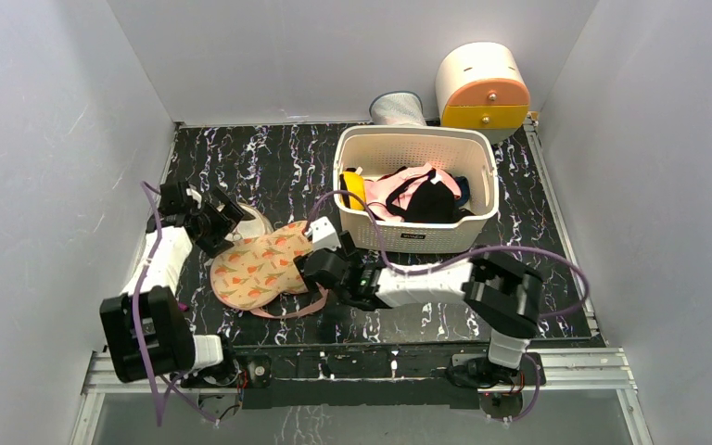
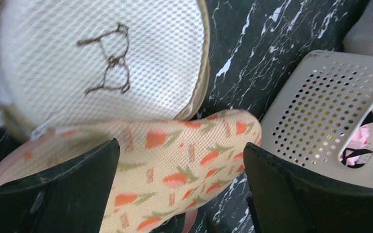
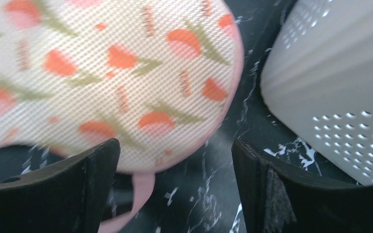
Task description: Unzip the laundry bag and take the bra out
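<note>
Nearest the bottom edge of the top view, the right arm [image 1: 426, 283] lies stretched leftwards low over the counter [image 1: 269, 158], and the right jaws stand wide apart just beside the right-hand lobe of the laundry bag [image 1: 261, 264]. In its wrist view the two dark fingers [image 3: 53, 194] frame the lower corners. The bag's rounded, pink-edged end fills the upper left, ahead of the gap and off toward the left finger rather than centred. A pink strap [image 1: 287, 312] trails from the bag's lower edge toward the bottom of the frame. The bag lies flat at lower left of centre in the top view, its long axis running from lower left to upper right. The left arm [image 1: 162, 260] comes up from the lower left corner, and the left jaws, also spread wide and holding nothing, sit just beside the bag's upper-left edge. In that wrist view the printed fabric runs across the lower middle between the fingers [image 2: 58, 194]. Both jaws are close, one toward each end of the long axis; the right looks slightly nearer the edging. I cannot make out the zip pull in any view, so finding it along the edging is what the next move depends on. The bra is not visible; I judge it to be inside the closed bag. Beyond the bag a cream disc [image 2: 102, 58] with a bra icon overlaps its far edge, and farther, at upper centre-right, stands the white basket [image 1: 417, 236] of garments.
</note>
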Motion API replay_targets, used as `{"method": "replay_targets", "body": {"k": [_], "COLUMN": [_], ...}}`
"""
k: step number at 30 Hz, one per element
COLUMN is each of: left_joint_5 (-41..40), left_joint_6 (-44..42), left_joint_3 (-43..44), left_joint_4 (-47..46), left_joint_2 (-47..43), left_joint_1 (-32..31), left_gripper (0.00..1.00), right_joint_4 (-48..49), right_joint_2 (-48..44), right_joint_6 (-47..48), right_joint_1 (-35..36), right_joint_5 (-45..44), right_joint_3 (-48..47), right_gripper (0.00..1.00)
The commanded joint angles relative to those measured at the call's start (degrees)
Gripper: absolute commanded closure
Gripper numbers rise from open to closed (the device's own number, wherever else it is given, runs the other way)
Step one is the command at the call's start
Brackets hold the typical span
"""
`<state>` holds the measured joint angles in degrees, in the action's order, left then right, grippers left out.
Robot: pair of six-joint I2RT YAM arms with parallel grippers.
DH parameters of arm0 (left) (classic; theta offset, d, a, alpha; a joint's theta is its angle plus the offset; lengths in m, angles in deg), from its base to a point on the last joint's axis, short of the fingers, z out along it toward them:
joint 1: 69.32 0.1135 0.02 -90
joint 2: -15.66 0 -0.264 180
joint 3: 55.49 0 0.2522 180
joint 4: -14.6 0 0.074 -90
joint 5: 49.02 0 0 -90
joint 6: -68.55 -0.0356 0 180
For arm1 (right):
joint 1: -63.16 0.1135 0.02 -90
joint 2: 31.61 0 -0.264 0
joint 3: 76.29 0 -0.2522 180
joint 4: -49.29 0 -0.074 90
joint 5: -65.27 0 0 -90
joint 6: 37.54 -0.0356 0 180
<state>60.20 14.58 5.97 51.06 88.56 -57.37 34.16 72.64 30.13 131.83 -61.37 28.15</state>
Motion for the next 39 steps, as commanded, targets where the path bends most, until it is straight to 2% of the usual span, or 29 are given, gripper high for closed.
{"method": "replay_targets", "body": {"k": [1,5,8,13,16,21,24,27,30,35,39], "left_joint_5": [7.0,6.3,3.3,5.5,2.1,-3.5,-4.7,-5.4,-6.8,-17.4,-19.9], "left_joint_6": [3.8,3.5,2.3,5.8,6.7,5.0,1.0,-3.3,-7.4,-13.5,-14.5], "left_joint_3": [2.3,5.1,8.0,6.8,7.0,14.3,21.6,24.0,20.4,14.3,8.8], "left_joint_4": [-10.1,-12.8,-11.2,-14.6,-14.9,-13.1,-8.3,-6.0,-6.0,-0.2,3.2], "left_joint_2": [4.9,10.6,14.5,20.7,24.8,31.0,34.2,31.8,25.1,14.7,6.7], "left_joint_1": [0.5,0.4,0.5,0.6,1.3,4.0,4.6,3.3,-1.3,-13.4,-22.4], "left_gripper": [0.02,0.02,0.02,0.02,0.02,0.02,0.02,0.02,0.02,0.02,0.05], "right_joint_4": [-1.3,6.4,10.7,8.9,5.4,2.9,1.8,0.1,-1.8,-3.5,-4.2], "right_joint_2": [-9.8,-13.0,-13.4,-17.2,-21.5,-29.3,-34.5,-39.3,-43.3,-46.9,-48.1], "right_joint_6": [2.0,-3.1,-6.2,-5.0,-3.2,-3.3,-4.3,-4.9,-4.7,-3.0,-1.4], "right_joint_1": [1.5,1.5,1.6,1.6,1.6,1.5,1.4,1.3,1.3,1.1,1.1], "right_joint_5": [15.3,29.9,32.9,30.2,25.7,21.8,20.0,17.8,15.3,11.9,10.8], "right_joint_3": [3.0,9.5,12.1,12.5,12.9,16.7,19.3,21.2,22.2,22.2,21.4], "right_gripper": [0.12,0.06,0.06,0.06,0.05,0.02,0.02,0.02,0.02,0.02,0.02]}}
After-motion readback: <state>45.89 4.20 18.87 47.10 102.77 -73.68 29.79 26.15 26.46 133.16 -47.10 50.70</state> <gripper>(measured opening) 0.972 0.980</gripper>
